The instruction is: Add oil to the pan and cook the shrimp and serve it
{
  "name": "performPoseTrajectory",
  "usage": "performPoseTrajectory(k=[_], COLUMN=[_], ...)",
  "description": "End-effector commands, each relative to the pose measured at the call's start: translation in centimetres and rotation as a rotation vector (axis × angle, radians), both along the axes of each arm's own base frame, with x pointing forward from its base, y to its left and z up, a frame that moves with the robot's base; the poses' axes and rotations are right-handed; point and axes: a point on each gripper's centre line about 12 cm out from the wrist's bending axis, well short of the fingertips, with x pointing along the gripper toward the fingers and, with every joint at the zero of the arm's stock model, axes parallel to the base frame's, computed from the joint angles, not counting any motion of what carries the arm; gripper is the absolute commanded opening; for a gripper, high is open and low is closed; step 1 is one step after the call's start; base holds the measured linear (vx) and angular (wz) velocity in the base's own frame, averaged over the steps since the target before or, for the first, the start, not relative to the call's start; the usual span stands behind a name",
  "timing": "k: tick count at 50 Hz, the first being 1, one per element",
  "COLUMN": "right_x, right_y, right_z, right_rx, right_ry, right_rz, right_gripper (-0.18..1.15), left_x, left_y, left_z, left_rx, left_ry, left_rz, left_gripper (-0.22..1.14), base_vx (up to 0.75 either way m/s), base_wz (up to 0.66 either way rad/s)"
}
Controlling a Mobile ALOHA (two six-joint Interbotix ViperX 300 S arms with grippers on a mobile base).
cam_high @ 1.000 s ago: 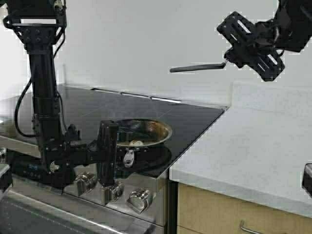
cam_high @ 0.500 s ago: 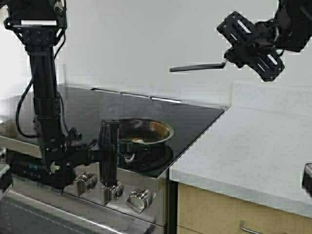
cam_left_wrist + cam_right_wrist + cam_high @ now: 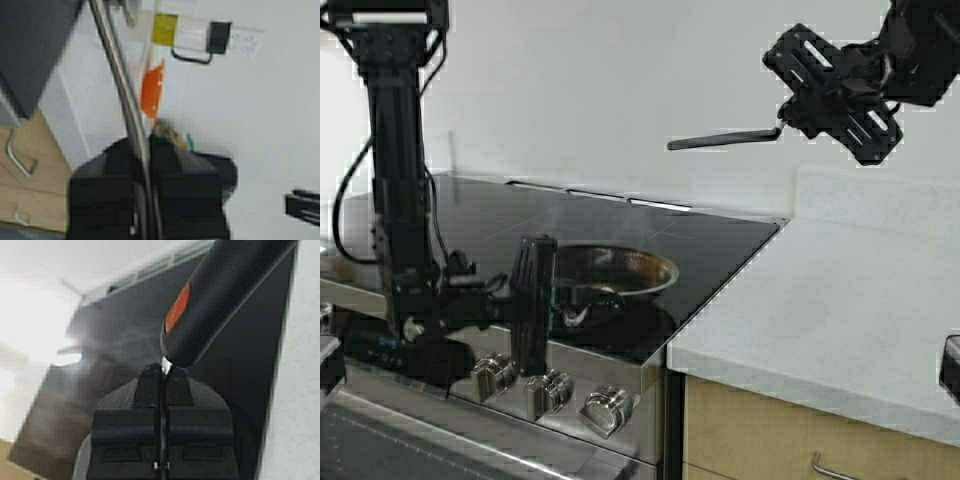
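Left gripper (image 3: 560, 295): we see it down low at the front edge of the stove, clamped on the pan's handle. In the left wrist view the black fingers (image 3: 112, 185) pinch a thin metal rod between them.

Pan (image 3: 620, 268): one pan, sitting on the black cooktop (image 3: 720, 245) near its front edge. Its short handle runs from the bowl toward the left arm, so the long axis goes roughly left to right across our high view. Brown staining shows on the far inside wall.

Shrimp: we can't make it out inside the pan from this angle.

Knobs (image 3: 552, 392): three shiny ones in a row on the stove front, just below the pan.

Right gripper (image 3: 783, 128): up high over the white counter (image 3: 820, 310), well apart from the pan, closed tight on one black spatula (image 3: 720, 139). The spatula sticks out almost level, pointing left over the cooktop's back corner.

Writing: nothing readable. The right wrist view shows an orange oval mark on the spatula's dark handle (image 3: 225, 295).
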Motion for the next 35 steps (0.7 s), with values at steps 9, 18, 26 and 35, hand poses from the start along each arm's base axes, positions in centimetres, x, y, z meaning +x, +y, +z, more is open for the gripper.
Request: performPoseTrajectory(k=[9, 18, 26, 35], right_x=[0.7, 0.7, 0.8, 0.7], right_y=[0.5, 0.6, 0.7, 0.7], right_z=[-1.1, -1.8, -2.4, -2.8], right_rx=[-0.022, -0.034, -0.045, -0.051], right_ry=[0.031, 0.049, 0.061, 0.071], right_rz=[0.011, 0.016, 0.025, 0.027], right_gripper=[0.08, 0.08, 0.08, 0.08], left_x=[0.2, -0.1, 0.1, 0.5], left_y=[0.0, 0.4, 0.6, 0.7], left_z=[4.0, 4.6, 5.4, 5.9], left_rx=[0.167, 0.302, 0.379, 0.415], left_ry=[-0.129, -0.122, -0.136, -0.136], left_rz=[-0.022, -0.030, -0.032, -0.029], left_gripper=[0.03, 0.03, 0.03, 0.03], base_vx=[0.00, 0.00, 0.00, 0.00], base_wz=[0.00, 0.00, 0.00, 0.00])
